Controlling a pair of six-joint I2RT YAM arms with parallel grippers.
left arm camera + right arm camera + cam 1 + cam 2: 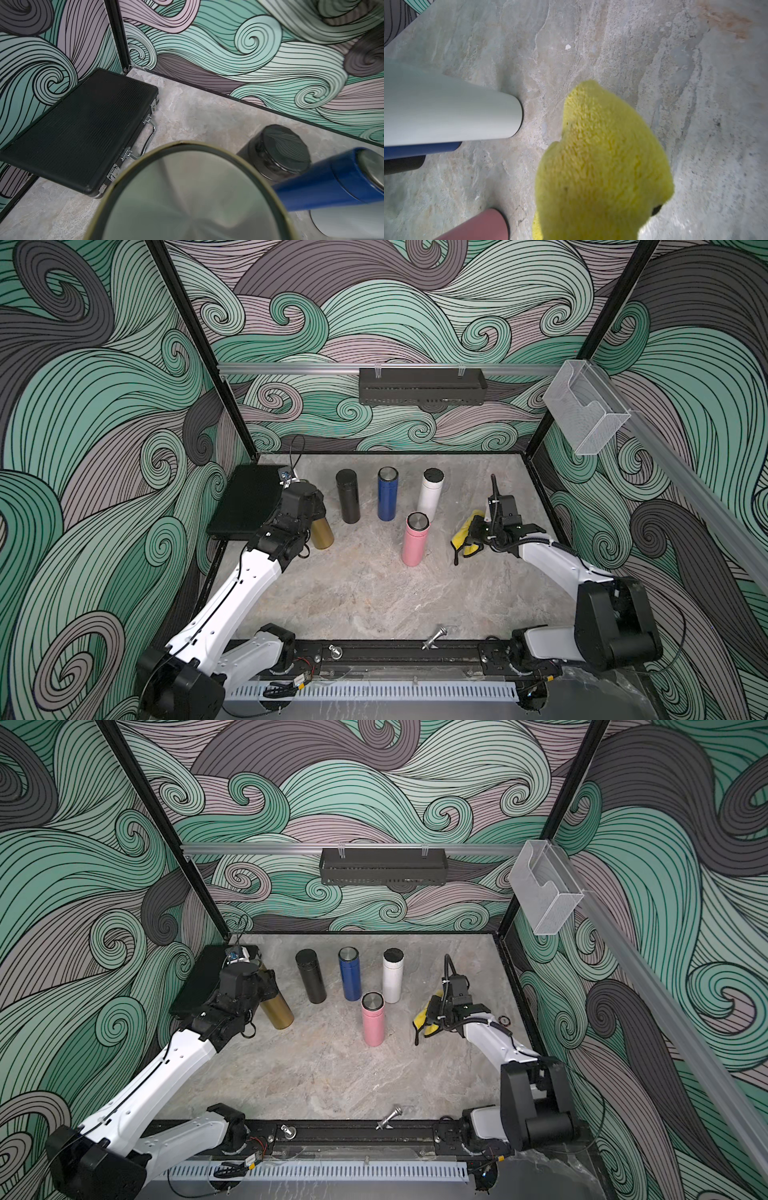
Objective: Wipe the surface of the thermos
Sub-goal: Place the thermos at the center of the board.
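Far left, by the wall: black case [245, 502] lying flat on the stone table [374, 601].
Left gripper [266, 986]: clamped round the upper part of the gold thermos [280, 1011], which tilts just beside the case.
Middle: black thermos [348, 497], blue thermos [387, 495] and white thermos [431, 493] upright in a row; pink thermos [414, 541] upright nearer the front.
Right gripper [475, 537]: pinched closed on a yellow cloth [463, 531], near the pink thermos, not touching it.

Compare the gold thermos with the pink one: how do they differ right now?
The gold thermos is clamped near its top in the left gripper; the pink thermos stands free, untouched. Gold is beside the black case; pink stands mid-table, nearer the yellow cloth. Both are slim cylinders with brushed-steel tops.
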